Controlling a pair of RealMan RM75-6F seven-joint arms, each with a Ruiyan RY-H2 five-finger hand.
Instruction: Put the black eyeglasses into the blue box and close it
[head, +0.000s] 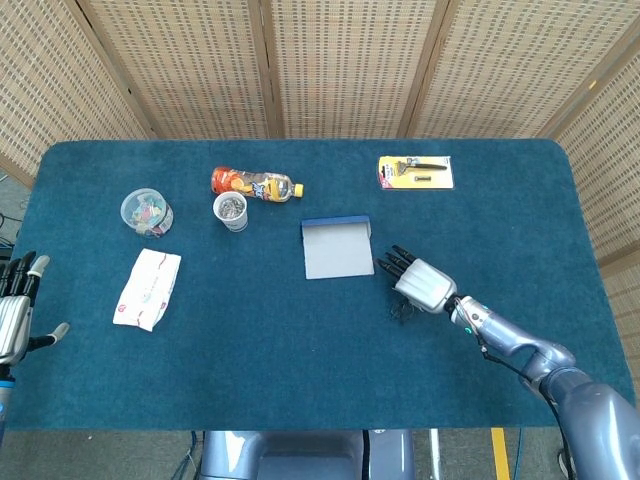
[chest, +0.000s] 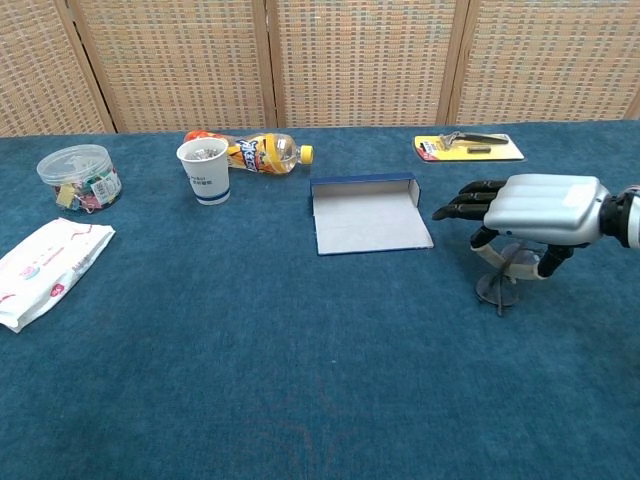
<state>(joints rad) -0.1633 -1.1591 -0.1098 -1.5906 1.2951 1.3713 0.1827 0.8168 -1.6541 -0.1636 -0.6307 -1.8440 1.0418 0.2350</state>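
The blue box (head: 337, 250) (chest: 370, 218) lies open at the table's middle, its pale inside up. Just right of it my right hand (head: 421, 281) (chest: 541, 208) hovers palm down, fingers pointing at the box. Below the palm the black eyeglasses (head: 402, 312) (chest: 497, 286) hang folded, pinched between thumb and a finger, their lower edge at or near the cloth. My left hand (head: 15, 311) rests off the table's left edge, fingers spread and empty; only the head view shows it.
Back left lie an orange drink bottle (head: 255, 184) (chest: 256, 152), a paper cup (head: 231, 210) (chest: 203, 170) and a clear jar of clips (head: 146, 211) (chest: 78, 176). A tissue pack (head: 148, 288) (chest: 45, 258) sits at left, a yellow tool card (head: 415, 171) (chest: 468, 146) back right.
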